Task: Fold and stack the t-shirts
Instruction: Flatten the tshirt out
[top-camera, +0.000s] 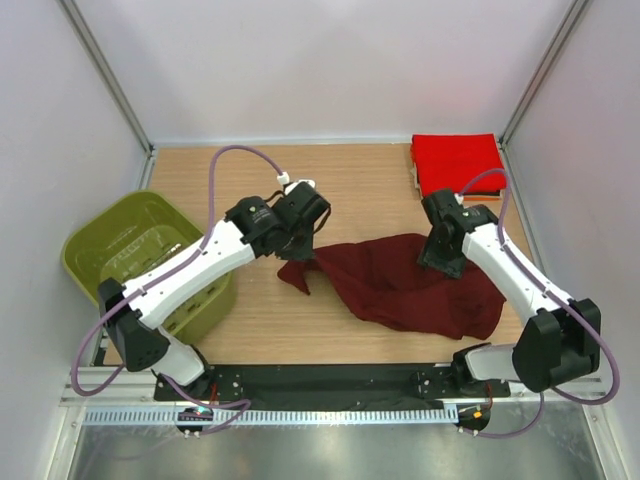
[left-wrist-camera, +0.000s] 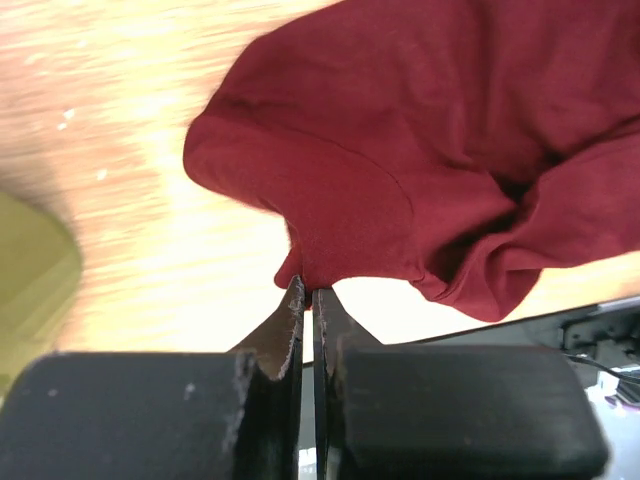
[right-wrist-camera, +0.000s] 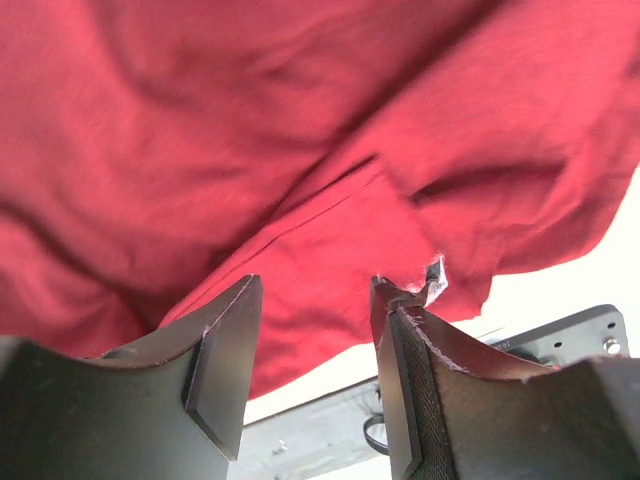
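Jaws of the left gripper (left-wrist-camera: 308, 290) are pressed together on a thin pinch of the dark maroon t-shirt (top-camera: 410, 285), gripping its edge at the end of the cloth that points toward the olive-green basket (top-camera: 75, 250). In the left wrist view the cloth rounds out from that pinch in a smooth flap, then bunches into deeper folds on the side away from the basket.

Jaws of the right gripper (right-wrist-camera: 312, 285) stand apart, with a clear gap between the 2 fingers. They hang close over the part of the maroon t-shirt farthest from the basket. The right wrist view shows wrinkled cloth and 1 seam behind the gap, but not whether the tips touch it.

The maroon t-shirt lies crumpled and unfolded on the wooden table (top-camera: 260, 330), near the basket but apart from it, with bare wood between them. The bright red t-shirt (top-camera: 457, 163) lies folded in a neat rectangle at the back corner of the table, well apart from the basket and beyond the maroon one. In the top view the left arm crosses over the basket's near rim.
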